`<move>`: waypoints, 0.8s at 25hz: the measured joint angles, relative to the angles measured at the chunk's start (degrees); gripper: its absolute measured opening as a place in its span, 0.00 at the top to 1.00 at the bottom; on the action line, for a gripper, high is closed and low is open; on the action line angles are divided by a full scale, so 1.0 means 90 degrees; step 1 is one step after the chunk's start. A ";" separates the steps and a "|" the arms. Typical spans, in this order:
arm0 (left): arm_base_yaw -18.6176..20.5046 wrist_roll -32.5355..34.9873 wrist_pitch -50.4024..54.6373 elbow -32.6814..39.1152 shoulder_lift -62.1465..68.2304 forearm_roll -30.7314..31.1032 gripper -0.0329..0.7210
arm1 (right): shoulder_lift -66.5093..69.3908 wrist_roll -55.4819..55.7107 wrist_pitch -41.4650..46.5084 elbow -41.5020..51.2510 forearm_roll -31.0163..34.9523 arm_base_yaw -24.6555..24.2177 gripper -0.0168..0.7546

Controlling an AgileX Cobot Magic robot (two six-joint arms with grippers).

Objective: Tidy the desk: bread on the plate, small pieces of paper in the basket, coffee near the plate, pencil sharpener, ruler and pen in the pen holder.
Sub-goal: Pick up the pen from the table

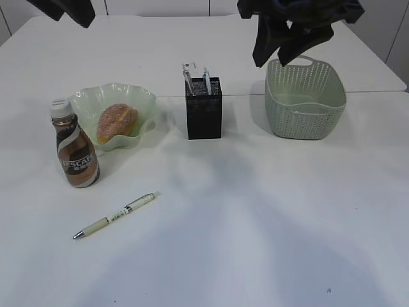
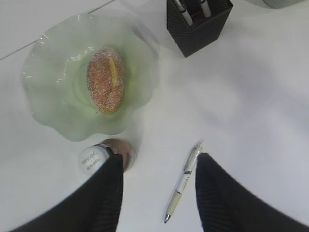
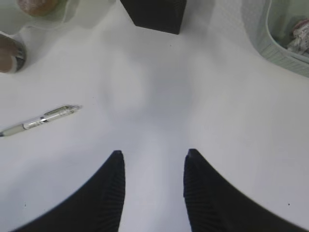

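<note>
In the exterior view the left arm (image 1: 64,9) is cut by the top edge, so only its gripper's fingertips are seen there, and the inside of the basket (image 1: 305,102) is hidden behind its near wall. The items standing in the pen holder (image 1: 204,109) show only their tops, too small to tell apart. In the right wrist view the bottle (image 3: 9,54) and the bread (image 3: 36,6) are cut by the edges, and the paper (image 3: 300,36) in the basket is blurred.

Bright, even, diffuse light; soft pictures with little glare.
The desk (image 1: 268,217) reads near-white with only faint grey shadows, lying close beside the pen holder (image 1: 204,109), the basket (image 1: 307,99) and the coffee (image 1: 75,144). Both wrist views are soft, and their dark fingers (image 3: 104,193) blur at the bottom edge. The plate (image 2: 53,67) shows mild sheen.
</note>
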 joint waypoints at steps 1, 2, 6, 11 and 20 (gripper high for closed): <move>-0.0011 0.0000 0.0000 0.0000 0.0000 -0.0028 0.50 | -0.0104 0.0000 0.0015 0.0000 0.0025 0.0000 0.55; -0.0011 0.0000 0.0000 0.0000 0.0000 -0.0070 0.50 | -0.0135 0.0000 0.0015 0.0000 0.0025 0.0000 0.55; -0.0011 0.0000 0.0000 0.0174 0.0000 -0.0275 0.50 | -0.0547 0.0092 0.0028 0.0308 0.0057 0.0000 0.55; -0.0011 0.0117 0.0000 0.0630 0.0042 -0.0379 0.50 | -0.1113 0.0116 0.0051 0.1138 0.0094 0.0000 0.55; -0.0011 0.0610 -0.0024 0.1260 0.0253 -0.0556 0.49 | -0.1662 0.0132 0.0051 0.1761 0.0113 0.0000 0.55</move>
